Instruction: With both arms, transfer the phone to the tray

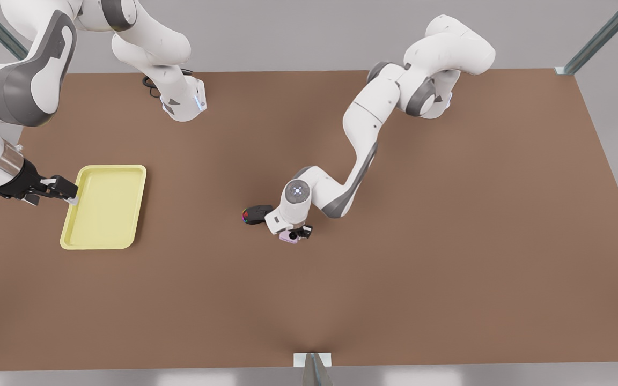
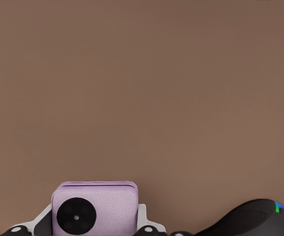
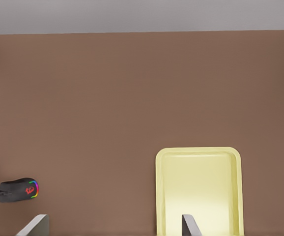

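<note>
On the one brown table, wide bare surface lies between one yellow tray and one phone. At the tray's outer rim, the right gripper has jaws apart. The left gripper is clamped on the phone, beside one black mouse.

Even, diffuse light falls brightly on the brown table, leaving only faint soft shadows directly under the arm near the mouse and along the tray's right edge, with no glare anywhere and crisp rendered edges throughout.
</note>
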You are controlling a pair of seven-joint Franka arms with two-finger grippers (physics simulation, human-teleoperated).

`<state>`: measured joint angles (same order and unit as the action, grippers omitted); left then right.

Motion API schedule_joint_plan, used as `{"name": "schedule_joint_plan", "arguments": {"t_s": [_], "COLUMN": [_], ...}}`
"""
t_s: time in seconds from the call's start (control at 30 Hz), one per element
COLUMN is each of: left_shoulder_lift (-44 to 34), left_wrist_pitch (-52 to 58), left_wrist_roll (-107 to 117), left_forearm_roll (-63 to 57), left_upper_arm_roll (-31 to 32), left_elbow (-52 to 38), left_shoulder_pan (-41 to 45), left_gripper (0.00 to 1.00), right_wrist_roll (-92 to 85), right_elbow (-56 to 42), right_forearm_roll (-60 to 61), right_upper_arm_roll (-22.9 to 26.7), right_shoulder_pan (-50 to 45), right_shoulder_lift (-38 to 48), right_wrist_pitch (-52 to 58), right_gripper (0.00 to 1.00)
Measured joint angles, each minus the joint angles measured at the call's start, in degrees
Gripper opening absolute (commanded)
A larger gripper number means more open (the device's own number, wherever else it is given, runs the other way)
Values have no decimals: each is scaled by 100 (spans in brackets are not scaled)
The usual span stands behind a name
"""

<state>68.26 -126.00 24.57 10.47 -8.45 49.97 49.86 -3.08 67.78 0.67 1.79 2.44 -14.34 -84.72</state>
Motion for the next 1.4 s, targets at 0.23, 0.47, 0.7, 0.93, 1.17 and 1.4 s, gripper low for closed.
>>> {"name": "schedule_joint_plan", "arguments": {"t_s": [0.23, 0.47, 0.7, 0.93, 1.17, 1.4], "left_shoulder_lift": [111, -1674, -3598, -5422, -5571, -5357], "left_wrist_pitch": [-323, 1261, 3285, 4274, 4204, 4160], "left_wrist_roll": [429, 673, -30, -767, -1277, -1625], "left_forearm_roll": [11, 39, 41, -905, -1367, -1437], "left_upper_arm_roll": [1, -258, -1628, 1157, 1732, 1662], "left_elbow": [-2, 522, 1136, 2046, 2726, 2731], "left_shoulder_pan": [58, -538, -1698, -3973, -4405, -4436], "left_gripper": [100, 100, 100, 100, 100, 100], "right_wrist_roll": [0, 1, 32, 534, 1551, 2798], "right_elbow": [-5, 1, 0, 8, -295, -294], "right_forearm_roll": [0, 0, 55, -246, -284, -283], "right_upper_arm_roll": [5, 5, -588, -941, -1025, -1049], "right_shoulder_pan": [16, 11, -230, -2306, -2783, -3082], "right_shoulder_lift": [1, 2, -110, -969, -2244, -2870], "right_wrist_pitch": [-16, -31, -104, -164, -745, -1488], "right_gripper": [100, 100, 100, 100, 100, 100]}}
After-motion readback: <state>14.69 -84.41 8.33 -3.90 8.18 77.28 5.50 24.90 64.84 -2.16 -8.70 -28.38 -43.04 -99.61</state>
